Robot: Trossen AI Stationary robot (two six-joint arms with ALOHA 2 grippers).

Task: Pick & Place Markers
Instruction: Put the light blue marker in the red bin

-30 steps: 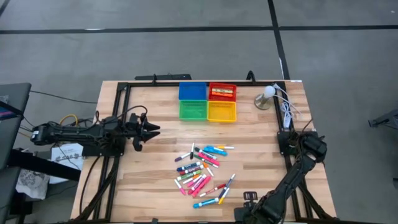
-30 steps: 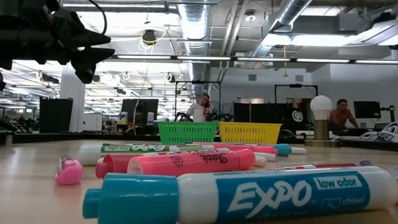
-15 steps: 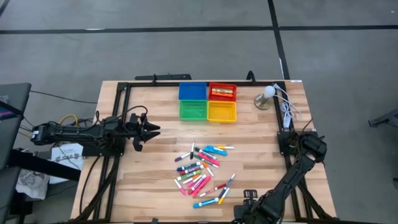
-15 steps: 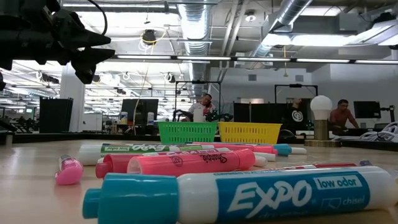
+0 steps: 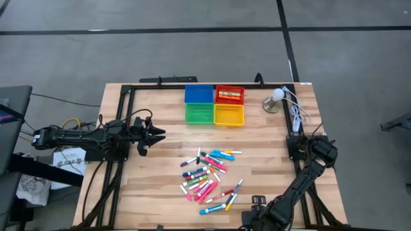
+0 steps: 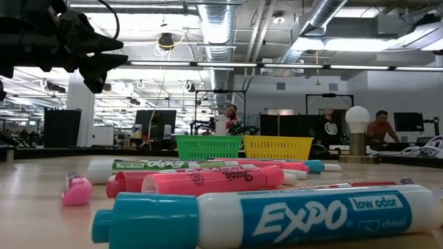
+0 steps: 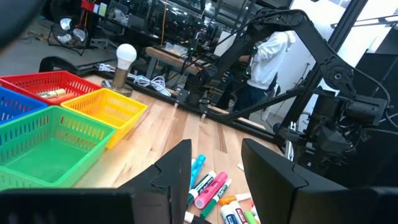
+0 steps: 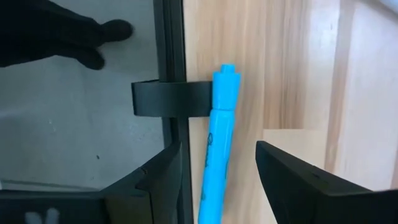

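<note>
Barely started: the red tray (image 5: 229,95) at twelve o'clock holds something, while most markers (image 5: 209,173) lie heaped mid-desk (image 5: 160,186). The left gripper (image 5: 156,133) waits at nine o'clock, fingers part-open, empty. The right gripper (image 8: 214,180) brackets a blue highlighter (image 8: 217,143) at five o'clock, fingers apart.

Left arm stretched level over the table's left side, left gripper (image 5: 157,133) raised, fingers (image 7: 176,171) parted with nothing between them. Right arm folded low at the near right edge; right gripper (image 8: 214,168) points downward, fingers (image 8: 163,168) apart around a blue marker (image 8: 219,146).
</note>
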